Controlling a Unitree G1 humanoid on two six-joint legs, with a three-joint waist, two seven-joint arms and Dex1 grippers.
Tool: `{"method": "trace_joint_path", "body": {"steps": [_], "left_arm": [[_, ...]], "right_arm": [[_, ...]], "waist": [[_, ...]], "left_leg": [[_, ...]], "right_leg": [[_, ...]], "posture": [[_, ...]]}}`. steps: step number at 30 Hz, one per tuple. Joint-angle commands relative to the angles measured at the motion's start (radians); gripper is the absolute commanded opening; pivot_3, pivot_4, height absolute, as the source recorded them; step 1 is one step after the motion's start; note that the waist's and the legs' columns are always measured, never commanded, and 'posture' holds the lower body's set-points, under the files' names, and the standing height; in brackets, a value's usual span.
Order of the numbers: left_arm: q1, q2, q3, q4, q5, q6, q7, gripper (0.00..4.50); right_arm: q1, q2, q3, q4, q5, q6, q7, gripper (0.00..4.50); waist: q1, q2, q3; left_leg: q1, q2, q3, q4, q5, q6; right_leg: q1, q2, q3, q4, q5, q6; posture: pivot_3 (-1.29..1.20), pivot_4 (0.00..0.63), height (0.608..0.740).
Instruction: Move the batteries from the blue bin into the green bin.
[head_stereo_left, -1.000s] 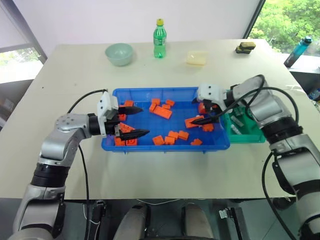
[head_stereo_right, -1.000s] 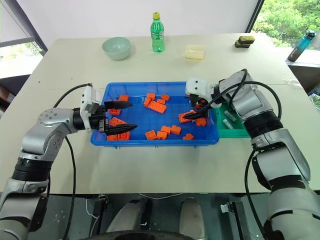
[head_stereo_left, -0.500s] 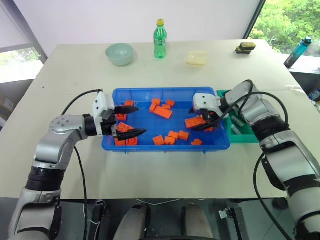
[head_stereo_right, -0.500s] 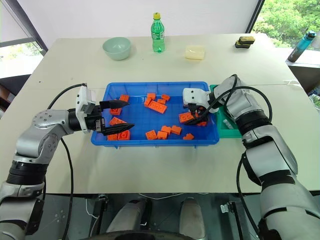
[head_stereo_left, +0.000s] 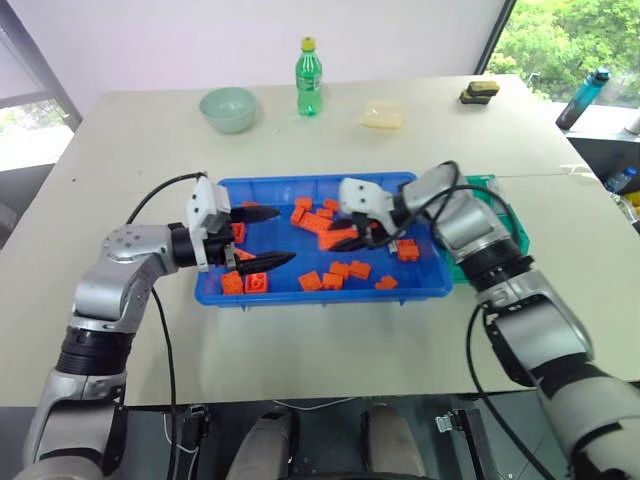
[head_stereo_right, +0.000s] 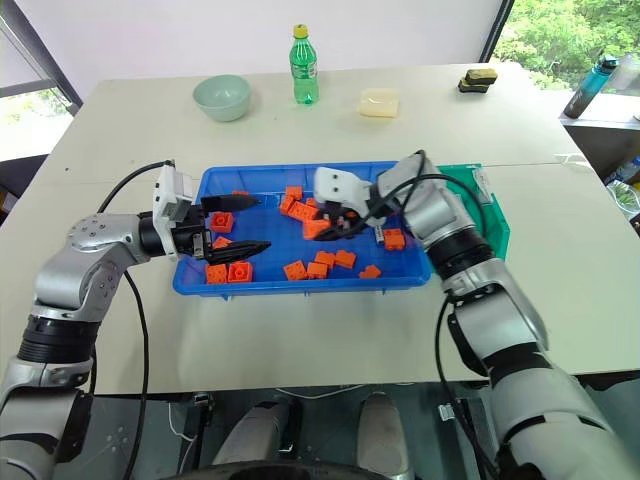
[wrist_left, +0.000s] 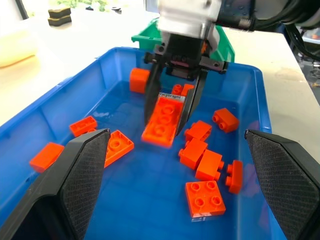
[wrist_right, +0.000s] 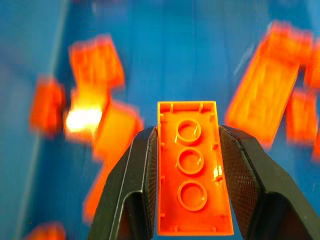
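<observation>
Clearly the right tool (wrist_left: 172, 107) clasps a long orange brick (wrist_left: 162, 120) above the blue bin (head_stereo_left: 420, 292) at frame centre; the left tool (head_stereo_left: 262, 238) hangs spread wide. Right of it sits the green bin (head_stereo_left: 505, 222).

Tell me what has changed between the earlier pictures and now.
The right claw moved leftward over the blue bin, away from the green bin, and closed on a long orange brick. The left claw stayed open in place.
</observation>
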Motion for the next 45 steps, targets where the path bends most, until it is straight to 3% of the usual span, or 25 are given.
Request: {"method": "trace_joint_path", "body": {"steps": [1,5,14,20,26,33,45], "left_arm": [[-0.024,-0.001,0.002,-0.002,-0.004,-0.012,-0.007,4.5],[-0.026,-0.006,0.0,-0.003,-0.003,-0.01,-0.009,4.5],[-0.042,-0.017,-0.017,0.003,-0.01,-0.007,-0.034,4.5],[-0.071,-0.047,-0.037,0.038,0.003,-0.032,-0.044,4.5],[-0.063,-0.06,-0.04,0.033,0.006,-0.039,-0.043,4.5],[-0.057,-0.063,-0.036,0.021,0.01,-0.042,-0.035,4.5],[-0.033,-0.046,-0.015,-0.013,0.005,-0.036,-0.008,4.5]], "right_arm": [[0.005,0.058,-0.022,-0.088,0.01,0.111,-0.09,2.06],[0.042,0.045,-0.046,-0.202,-0.039,0.198,-0.223,3.61],[0.245,-0.026,-0.287,-0.842,0.064,0.961,-0.414,3.61],[0.356,0.047,-0.381,-1.069,0.042,1.321,-0.63,3.61],[0.418,0.04,-0.383,-1.091,0.057,1.354,-0.75,3.61],[0.419,0.044,-0.345,-0.974,0.079,1.243,-0.838,3.61],[0.403,0.095,-0.335,-0.772,0.138,1.105,-0.9,3.61]], "waist": [[0.001,0.0,0.0],[0.012,0.0,0.0],[0.013,0.0,0.0],[0.013,0.0,0.0],[0.013,0.0,0.0],[0.013,0.0,0.0],[0.013,0.0,0.0]], "left_leg": [[0.0,0.0,0.0,0.0,0.0,0.0],[0.0,-0.002,-0.004,0.001,0.0,0.0],[-0.003,-0.002,-0.003,0.0,0.0,0.0],[-0.003,-0.002,-0.002,0.0,0.0,0.0],[-0.003,-0.002,-0.001,0.0,0.0,0.0],[-0.003,-0.002,0.0,0.0,0.0,0.0],[-0.003,-0.002,-0.001,0.0,0.0,0.0]], "right_leg": [[0.0,0.0,0.0,0.0,0.0,0.0],[0.001,-0.001,0.0,0.0,0.0,0.0],[0.0,0.0,0.0,0.001,0.0,0.0],[-0.001,-0.001,0.001,0.002,0.0,0.0],[-0.001,-0.001,0.001,0.002,0.0,0.0],[-0.001,-0.001,0.001,0.002,0.0,0.0],[-0.001,-0.001,0.001,0.002,0.0,0.0]], "posture": [[0.0,0.15,0.727],[0.0,0.15,0.727],[0.0,0.15,0.727],[0.0,0.15,0.727],[0.0,0.15,0.727],[0.0,0.15,0.727],[0.0,0.15,0.727]]}}
